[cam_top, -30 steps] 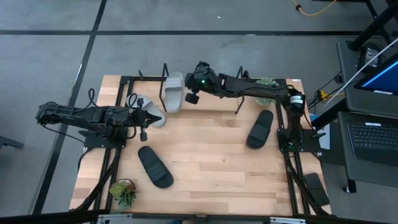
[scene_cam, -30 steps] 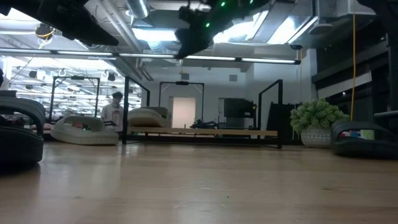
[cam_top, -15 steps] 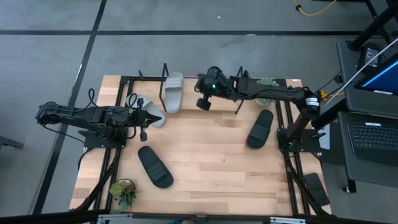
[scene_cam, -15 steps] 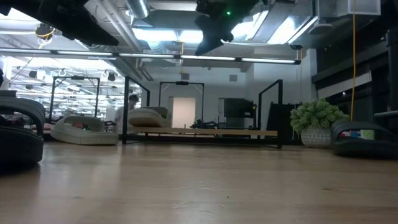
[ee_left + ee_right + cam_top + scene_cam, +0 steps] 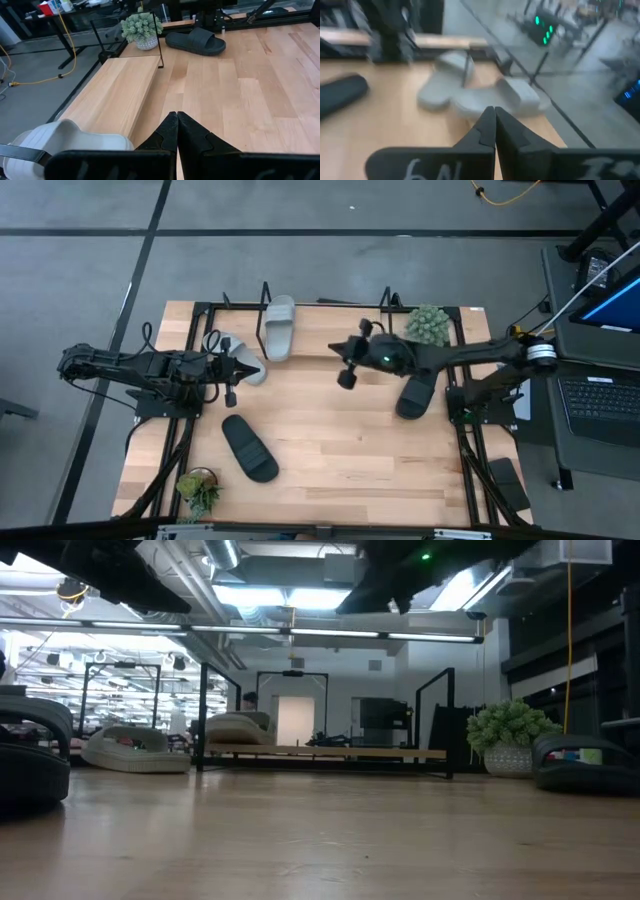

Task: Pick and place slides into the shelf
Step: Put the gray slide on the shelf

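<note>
Right pincer (image 5: 345, 366) now off shelf (image 5: 325, 305), closed, apparently empty (left pincer (image 5: 240, 368) shut).

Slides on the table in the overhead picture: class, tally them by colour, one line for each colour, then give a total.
Light grey slides: 2 (one in the shelf, one by the left gripper)
Black slides: 2 (one near the plant, one under the right arm)
Total: 4
</note>
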`<state>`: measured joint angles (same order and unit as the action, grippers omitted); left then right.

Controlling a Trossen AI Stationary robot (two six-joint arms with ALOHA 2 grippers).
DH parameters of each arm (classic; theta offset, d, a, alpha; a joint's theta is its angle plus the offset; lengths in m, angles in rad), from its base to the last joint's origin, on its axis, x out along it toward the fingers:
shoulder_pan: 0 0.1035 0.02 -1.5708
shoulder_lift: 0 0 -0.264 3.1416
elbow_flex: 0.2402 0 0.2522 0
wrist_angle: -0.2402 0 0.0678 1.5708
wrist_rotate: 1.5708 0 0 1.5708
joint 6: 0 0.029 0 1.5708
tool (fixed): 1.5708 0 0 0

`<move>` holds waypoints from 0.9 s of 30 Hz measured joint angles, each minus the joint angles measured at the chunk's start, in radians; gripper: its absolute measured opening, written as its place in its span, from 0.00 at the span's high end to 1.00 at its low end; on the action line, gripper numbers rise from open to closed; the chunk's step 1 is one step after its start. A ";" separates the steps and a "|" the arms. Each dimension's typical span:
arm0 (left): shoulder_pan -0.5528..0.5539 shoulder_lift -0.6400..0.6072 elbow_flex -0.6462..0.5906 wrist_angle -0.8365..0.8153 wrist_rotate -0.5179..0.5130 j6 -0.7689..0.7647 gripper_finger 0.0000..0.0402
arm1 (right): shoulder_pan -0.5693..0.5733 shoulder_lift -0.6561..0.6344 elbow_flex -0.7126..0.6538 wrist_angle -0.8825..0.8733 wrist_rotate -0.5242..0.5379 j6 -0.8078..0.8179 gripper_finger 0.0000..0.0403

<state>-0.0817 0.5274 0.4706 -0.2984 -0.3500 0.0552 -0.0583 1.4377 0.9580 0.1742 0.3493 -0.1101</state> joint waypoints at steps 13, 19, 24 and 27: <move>0.001 0.002 0.058 -0.104 -0.091 -0.093 1.00 | 0.037 -0.124 -0.369 0.475 -0.240 -0.026 0.98; 0.001 0.017 0.155 -0.276 -0.172 -0.264 1.00 | 0.032 -0.123 -0.432 0.521 -0.239 0.003 0.97; 0.001 0.036 0.226 -0.430 -0.208 -0.435 1.00 | 0.032 -0.123 -0.443 0.555 -0.239 -0.004 0.96; 0.008 0.050 0.258 -0.530 -0.238 -0.537 1.00 | 0.031 -0.123 -0.443 0.566 -0.239 -0.030 0.96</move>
<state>-0.0741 0.5776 0.7281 -0.8279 -0.5877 -0.4815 -0.0273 1.3144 0.5152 0.7406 0.1104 -0.1403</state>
